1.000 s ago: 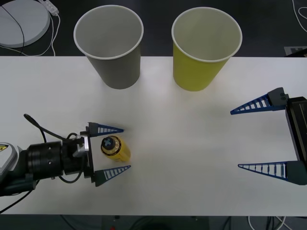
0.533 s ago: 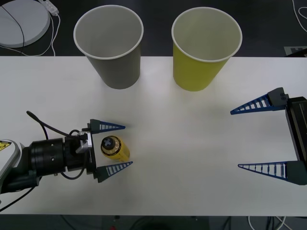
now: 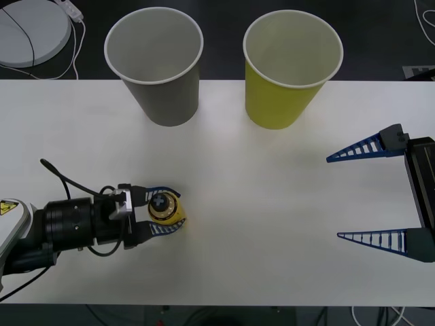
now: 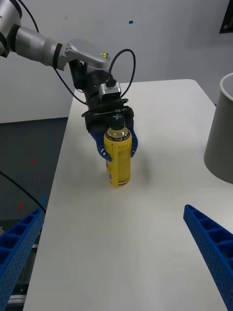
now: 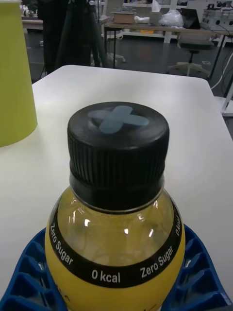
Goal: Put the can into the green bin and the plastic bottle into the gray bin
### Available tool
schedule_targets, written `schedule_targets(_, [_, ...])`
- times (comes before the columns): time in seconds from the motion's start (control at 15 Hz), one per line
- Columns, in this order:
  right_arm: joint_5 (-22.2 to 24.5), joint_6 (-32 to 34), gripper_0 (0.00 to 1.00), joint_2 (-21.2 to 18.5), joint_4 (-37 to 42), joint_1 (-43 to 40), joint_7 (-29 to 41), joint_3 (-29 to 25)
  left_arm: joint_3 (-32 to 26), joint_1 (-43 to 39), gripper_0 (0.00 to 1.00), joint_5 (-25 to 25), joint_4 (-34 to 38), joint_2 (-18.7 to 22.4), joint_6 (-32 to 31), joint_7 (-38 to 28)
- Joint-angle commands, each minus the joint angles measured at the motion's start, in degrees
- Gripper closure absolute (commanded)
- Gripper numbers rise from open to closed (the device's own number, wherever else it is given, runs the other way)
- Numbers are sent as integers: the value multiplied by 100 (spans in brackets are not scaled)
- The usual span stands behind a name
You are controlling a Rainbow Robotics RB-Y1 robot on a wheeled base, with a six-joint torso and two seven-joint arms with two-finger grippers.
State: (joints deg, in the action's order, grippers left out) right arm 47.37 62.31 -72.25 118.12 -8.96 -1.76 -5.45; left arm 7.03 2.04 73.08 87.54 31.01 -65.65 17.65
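The plastic bottle (image 3: 165, 211), stubby and yellow with a black cap, stands upright on the white table (image 3: 272, 204) at front left. My left gripper (image 3: 165, 210) is shut on the plastic bottle (image 4: 119, 155), blue fingers (image 5: 29, 272) pressed on both sides of its body (image 5: 116, 262). The gray bin (image 3: 156, 64) stands at the back left and the green bin (image 3: 291, 68) at the back right, both upright. My right gripper (image 3: 374, 193) hovers open at the table's right side, apart from everything. The can is out of view.
A round white disc with a cable (image 3: 30, 30) lies on the dark floor beyond the table's back left corner. The gray bin's wall (image 4: 221, 131) rises beside the open table surface around the bottle.
My left gripper's fingers have closed from wide open onto the bottle. The bottle, the bins and the right arm have stayed put.
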Motion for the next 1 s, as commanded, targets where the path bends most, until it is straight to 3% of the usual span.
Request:
schedule_targets(0.07, [0,0,0,0,0,0,0,0,9,-2,100,-4,0,1,-9,1])
schedule_targets(0.47, [0,0,0,0,0,0,0,0,9,-2,100,-75,26,19,-61,-34])
schedule_targets(1.0, [0,0,0,0,0,0,0,0,9,-11,100,-294,492,344,88,-473])
